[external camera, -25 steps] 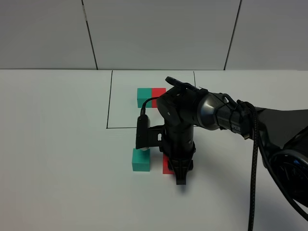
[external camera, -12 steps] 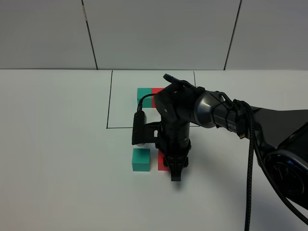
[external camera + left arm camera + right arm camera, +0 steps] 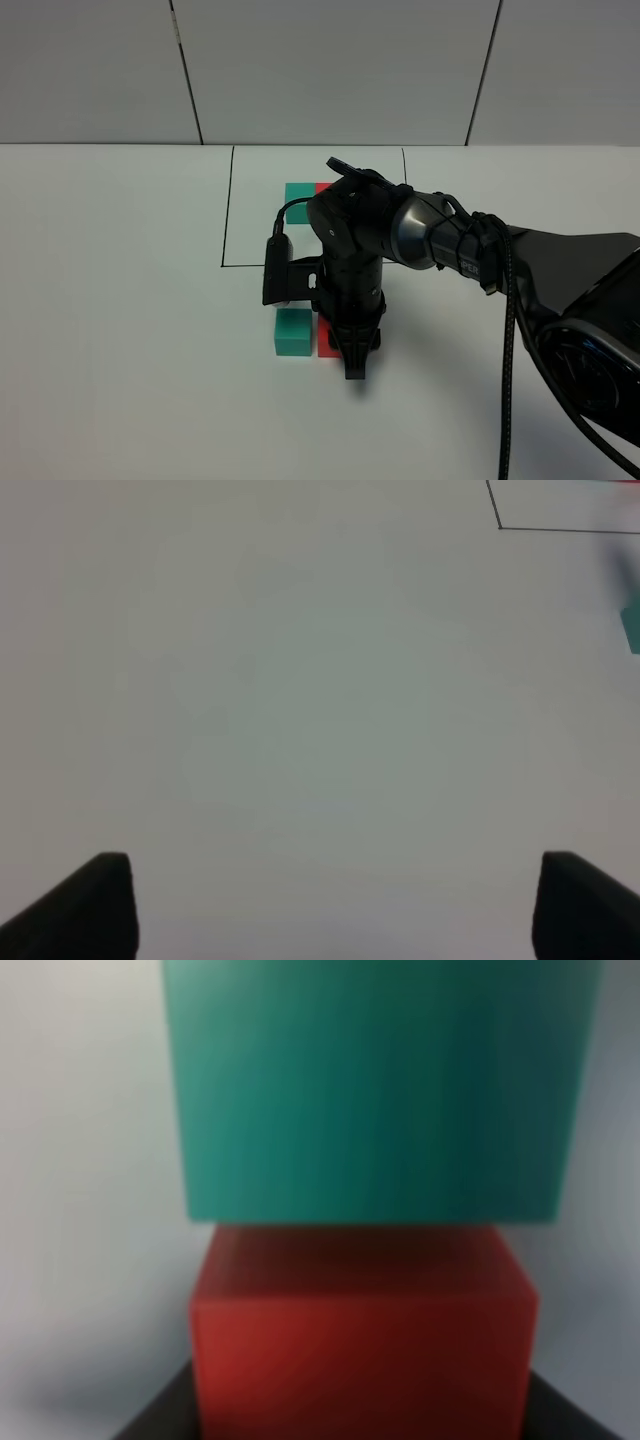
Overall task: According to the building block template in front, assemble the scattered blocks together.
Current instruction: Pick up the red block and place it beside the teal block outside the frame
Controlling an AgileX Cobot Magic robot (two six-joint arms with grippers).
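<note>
The template, a teal cube [image 3: 298, 193] joined to a red cube [image 3: 322, 186], stands inside a thin black outline [image 3: 226, 220] at the back; my right arm hides most of its red cube. The loose teal cube [image 3: 293, 331] sits in front of the outline. My right gripper [image 3: 342, 345] is shut and pushes the loose red cube [image 3: 326, 341] along the table toward the teal cube's right side. In the right wrist view the red cube [image 3: 362, 1325] is close to the teal cube [image 3: 375, 1090]. My left gripper [image 3: 330, 905] is open and empty over bare table.
The white table [image 3: 120, 330] spreads around the blocks. A grey panelled wall [image 3: 330, 70] stands behind. The outline's corner [image 3: 500, 527] and an edge of the teal cube [image 3: 632, 628] show in the left wrist view. My right arm [image 3: 480, 250] reaches in from the right.
My right gripper has slid the red cube left along the table closer to the teal cube. The teal cube and the template have not moved.
</note>
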